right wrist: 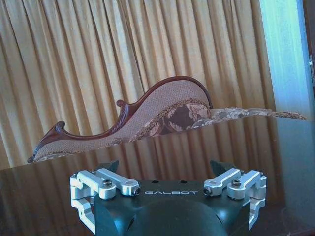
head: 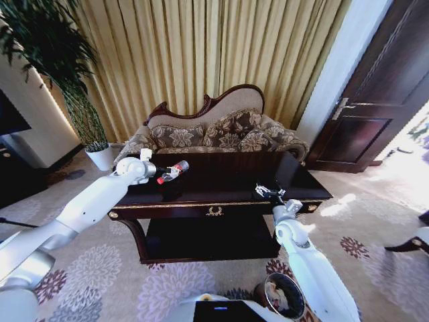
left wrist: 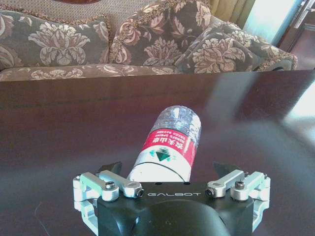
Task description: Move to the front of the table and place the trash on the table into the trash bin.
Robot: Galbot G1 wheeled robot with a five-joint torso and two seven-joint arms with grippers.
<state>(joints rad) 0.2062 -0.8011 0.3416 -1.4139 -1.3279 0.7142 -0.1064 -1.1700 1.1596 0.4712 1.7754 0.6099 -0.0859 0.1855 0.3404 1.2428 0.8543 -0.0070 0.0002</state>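
Note:
A clear plastic bottle [head: 174, 171] with a red-white label lies on the left part of the dark glossy table [head: 221, 181]. My left gripper [head: 159, 176] is at the bottle's cap end. In the left wrist view the bottle [left wrist: 172, 137] lies between the spread fingers of the left gripper [left wrist: 167, 169], which stands open around it with gaps on both sides. My right gripper [head: 268, 192] hovers low over the table's front right part. It is open in the right wrist view [right wrist: 166, 167], with nothing between its fingers. The round dark trash bin [head: 285, 295] stands on the carpet beside my right arm.
A patterned sofa [head: 214, 131] with cushions stands right behind the table, in front of gold curtains. A potted plant in a white pot [head: 100, 157] is at the back left. A dark door [head: 375, 100] is at the right. Patterned carpet lies open on both sides.

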